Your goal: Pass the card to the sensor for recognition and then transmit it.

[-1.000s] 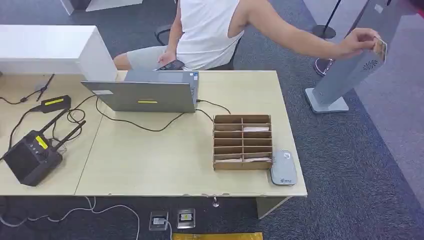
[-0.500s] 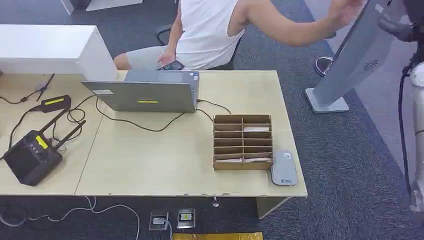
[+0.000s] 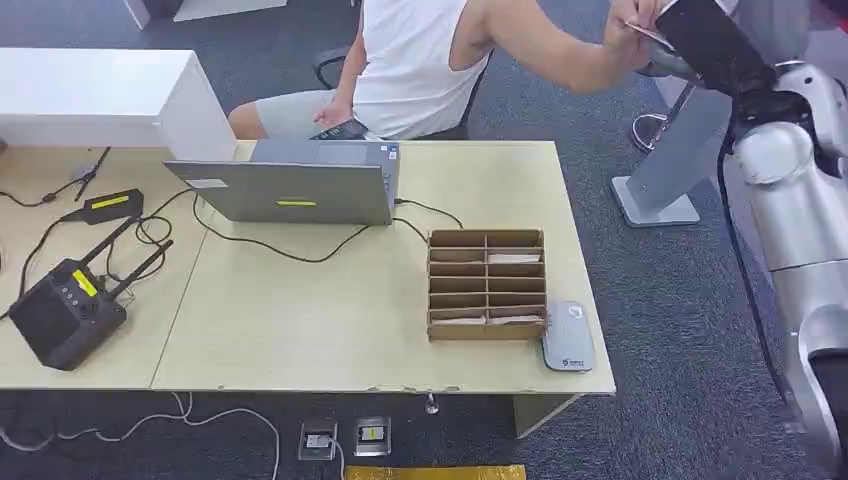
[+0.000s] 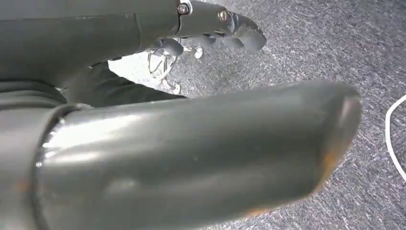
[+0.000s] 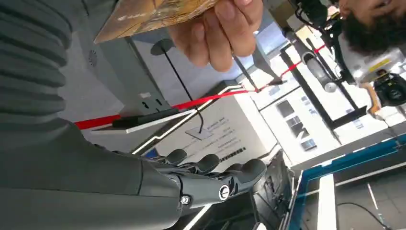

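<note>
A: Left hand (image 4: 210, 28)?
B: Hanging over grey carpet, fingers loosely curled, nothing in them. Thumb blocks most of that wrist view, so hard to say how far open; can't tell.

A: On the table (image 3: 330, 330)?
B: Black radio box (image 3: 62, 308) near left edge, laptop (image 3: 290, 185) at back edge, cardboard sorter (image 3: 486, 284) toward right edge, grey reader pad (image 3: 567, 336) at front right corner, touching sorter's side. Sorter slots hold pale slips, too small to read.

A: Card (image 5: 153, 14)?
B: Off the table, up past its back right corner, pinched in a person's hand (image 5: 220, 31) just in front of right hand (image 5: 210, 177). Still with the person, not yet taken.

A: Right hand state?
B: Raised, fingers apart and slightly bent, empty. In head view mostly cut off at top edge.

A: Handling?
B: Looks thin, light, stiff, glossy, likely slippery. Best pinched flat on the free edge away from the person's fingers. Card's far end cut off by frame; print unreadable.
</note>
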`<state>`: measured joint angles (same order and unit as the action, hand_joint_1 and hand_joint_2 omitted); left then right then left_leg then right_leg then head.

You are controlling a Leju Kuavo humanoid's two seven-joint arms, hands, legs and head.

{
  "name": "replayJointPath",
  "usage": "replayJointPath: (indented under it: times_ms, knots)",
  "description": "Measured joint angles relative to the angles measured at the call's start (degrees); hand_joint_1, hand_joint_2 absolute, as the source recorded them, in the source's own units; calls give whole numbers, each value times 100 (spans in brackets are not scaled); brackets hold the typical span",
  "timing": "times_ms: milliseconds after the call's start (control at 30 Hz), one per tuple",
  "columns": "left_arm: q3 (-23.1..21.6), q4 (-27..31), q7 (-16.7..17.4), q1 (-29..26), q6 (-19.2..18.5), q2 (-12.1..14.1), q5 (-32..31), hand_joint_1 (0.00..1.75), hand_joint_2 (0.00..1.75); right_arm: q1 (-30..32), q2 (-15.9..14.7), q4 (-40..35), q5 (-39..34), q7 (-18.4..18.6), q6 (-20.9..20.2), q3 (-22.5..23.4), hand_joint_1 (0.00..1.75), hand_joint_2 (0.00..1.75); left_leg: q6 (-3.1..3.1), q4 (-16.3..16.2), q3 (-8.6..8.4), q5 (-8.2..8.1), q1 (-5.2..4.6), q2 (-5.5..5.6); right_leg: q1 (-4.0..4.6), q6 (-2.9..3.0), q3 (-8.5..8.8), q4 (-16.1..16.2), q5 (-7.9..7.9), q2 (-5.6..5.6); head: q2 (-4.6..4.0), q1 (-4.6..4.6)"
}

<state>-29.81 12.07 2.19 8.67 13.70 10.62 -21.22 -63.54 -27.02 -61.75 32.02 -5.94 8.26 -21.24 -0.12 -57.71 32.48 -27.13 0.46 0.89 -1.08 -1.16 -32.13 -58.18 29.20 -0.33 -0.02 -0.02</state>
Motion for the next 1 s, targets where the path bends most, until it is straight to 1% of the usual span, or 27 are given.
replayJointPath:
  times_ms: [167, 200, 233, 267, 433, 533, 1000]
  knots:
    - [2, 0, 0, 0, -48, 0, 66, 0, 0, -5, 191, 59, 37, -134, 18, -184, 0, 175, 0, 0, 1, 0, 1, 0, 1, 0, 0, 0, 0, 0, 0, 0]
    - [2, 0, 0, 0, -53, 0, 70, 0, 0, -6, 223, 75, 37, -167, 18, -212, 91, 175, 0, 0, 1, 0, 1, 1, 1, 0, 0, 0, 0, -1, 0, 0]
    - [2, 0, 0, -1, -63, 0, 88, 0, 0, -10, 247, 90, 40, -199, 15, -232, 91, 175, 0, 0, 1, 0, 1, 1, 1, 0, 0, 0, 0, -1, 0, 0]
    - [2, 0, 0, -1, -68, 0, 101, 0, 0, -18, 284, 116, 46, -258, 9, -249, 175, 175, 0, 0, 2, 0, 1, 0, 1, 0, 0, 0, 0, 0, 0, 0]
    - [2, 2, 0, -1, -66, 0, 120, 0, 0, -56, 418, 258, 66, -378, -65, -354, 175, 175, 0, 0, 1, 0, 1, 2, 1, 0, 0, 1, 0, -3, 0, 0]
    - [2, 0, 0, -3, -63, 2, 125, 0, 0, -59, 457, 317, 66, -385, -109, -400, 175, 175, 0, 0, 0, 0, 1, 1, 1, 0, 0, 1, 0, -1, 0, 0]
    - [2, 0, 37, -3, -48, -2, 144, 0, 0, -54, 499, 444, 64, -372, -240, -490, 175, 175, -1, 0, 0, 0, 1, 0, 1, 0, -2, 1, 0, 1, 0, 0]
